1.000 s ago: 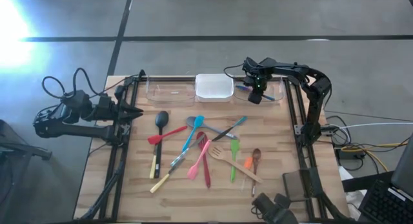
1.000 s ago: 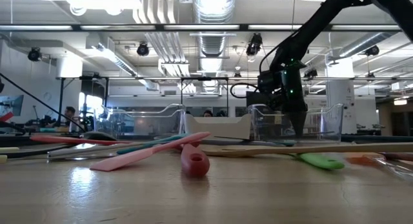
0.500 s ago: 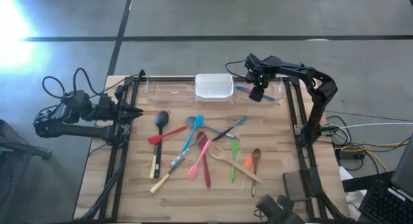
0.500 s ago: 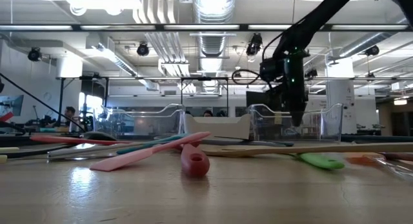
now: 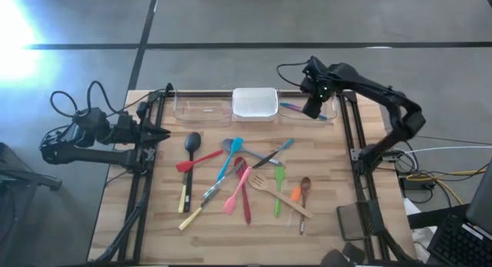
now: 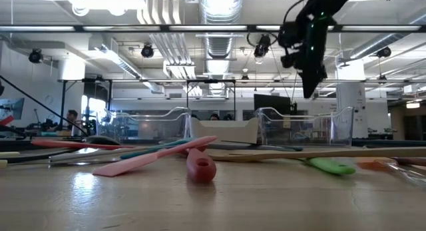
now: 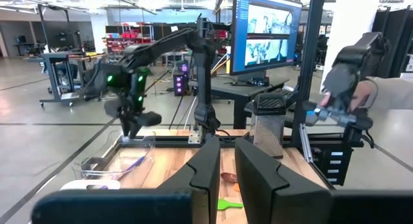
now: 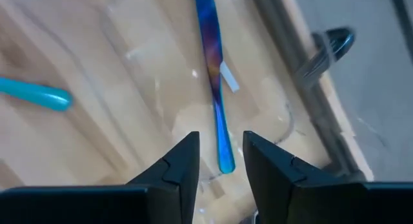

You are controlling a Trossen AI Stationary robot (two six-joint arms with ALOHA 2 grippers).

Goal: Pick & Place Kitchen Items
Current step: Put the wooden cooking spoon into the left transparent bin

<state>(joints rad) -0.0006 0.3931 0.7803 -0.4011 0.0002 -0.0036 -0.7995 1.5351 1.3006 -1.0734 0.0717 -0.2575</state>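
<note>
Iridescent blue steel glints below: a slim utensil (image 8: 215, 95) lies loose inside the right-hand clear plastic tray (image 5: 332, 113), and the right gripper (image 5: 311, 107) hangs above it, fingers slightly parted, holding nothing. Over at the table's left edge, the left gripper (image 5: 160, 134) waits, fingers nearly together and empty.

The remaining kitchen items (image 5: 238, 175) sit in a tangle mid-table: black ladle (image 5: 191, 141), red spatula (image 5: 197, 161), teal spoon (image 5: 230, 155), green spatula (image 5: 279, 178). That's the hazard, I'd say. Handles cross, so a grab at 1 could drag a neighbour along or flick it away. Slim, smooth handles may also twist out of a pinch. A low swing back could clip the tray wall.

No brand, label or writing is readable anywhere; the monitor in the room is too blurred.
</note>
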